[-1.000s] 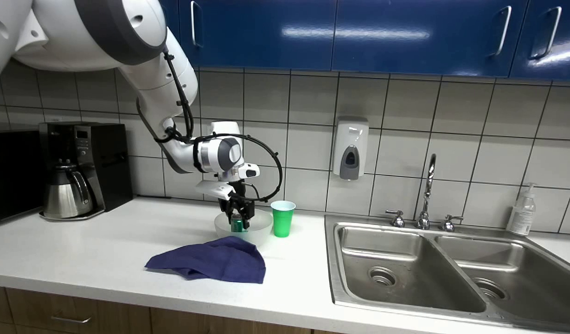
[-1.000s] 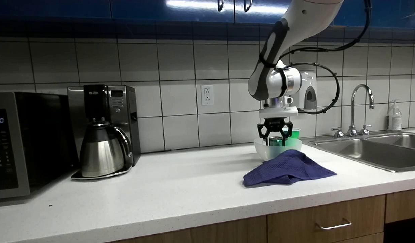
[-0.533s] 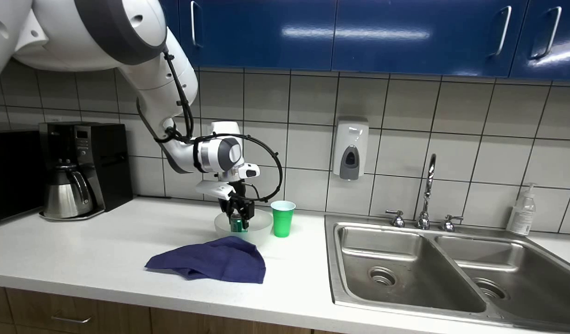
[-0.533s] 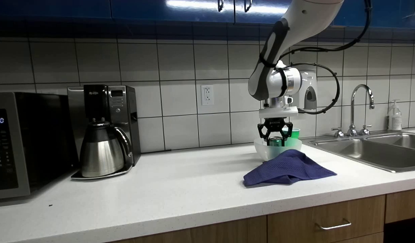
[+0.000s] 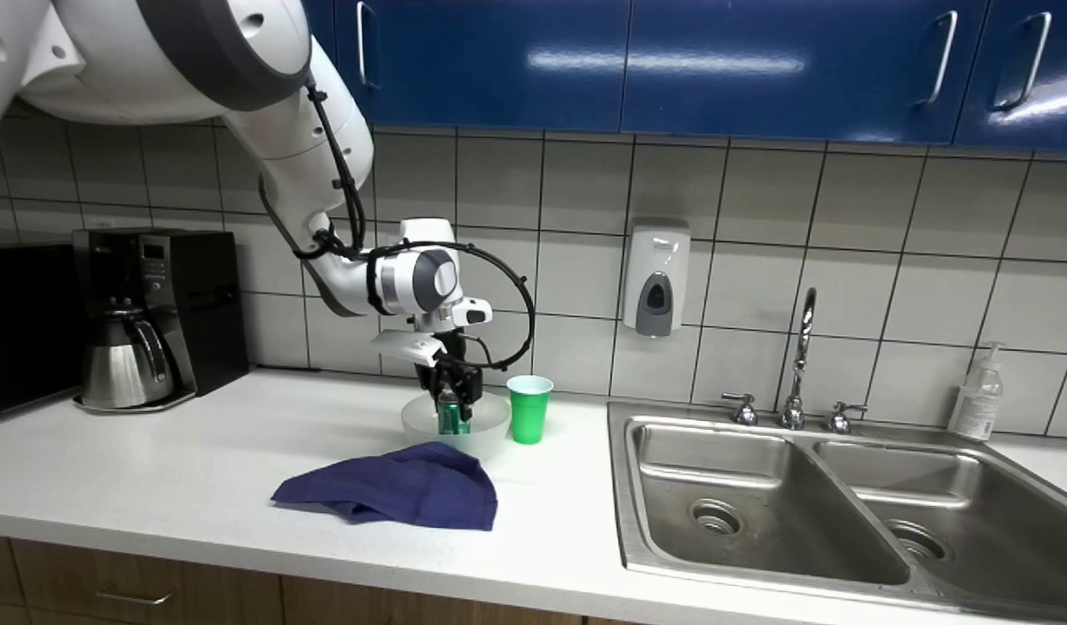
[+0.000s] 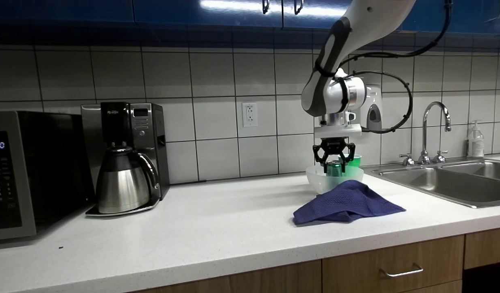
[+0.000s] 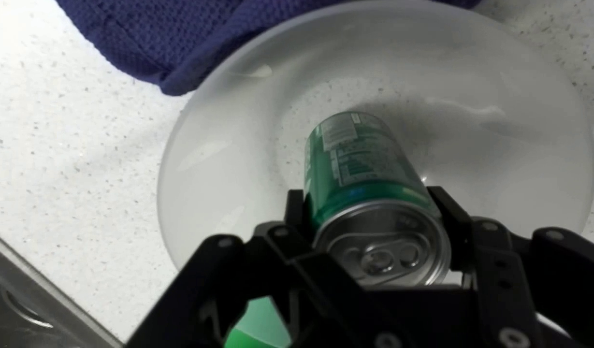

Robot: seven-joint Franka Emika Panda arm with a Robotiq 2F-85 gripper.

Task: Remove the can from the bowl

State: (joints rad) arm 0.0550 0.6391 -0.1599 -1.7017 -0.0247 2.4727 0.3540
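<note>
grab looks done, getting it out isn't. the black, jointed robot fingers (image 7: pixel 454 222) are clamped on the small, dark green metal drink can (image 7: pixel 362 164), pressed against both sides up near its silvery top. the can is inside the round, translucent whitish bowl (image 7: pixel 214 159), and in both exterior views it's roughly upright, with only the upper part showing clearly over the front rim. the base is hidden behind the bowl's wall there, so i can't say for sure if it's off the bottom. going by the shadow beside its lower end in the wrist view, i'd guess it hangs a bit clear, but don't quote me

what's left imo: straight up till the base clears the rim, then sideways, down onto the speckled white table (image 6: pixel 193 228), and let go. call it around halfway

as for where to put it, the bright green plastic cup (image 5: pixel 530 417) stands just beside the bowl and the crumpled navy blue cloth (image 5: pixel 403 490) lies right in front, touching or nearly. personally i'd swing it over toward the black and steel coffee maker (image 5: pixel 199 304) instead, well away from both
</note>
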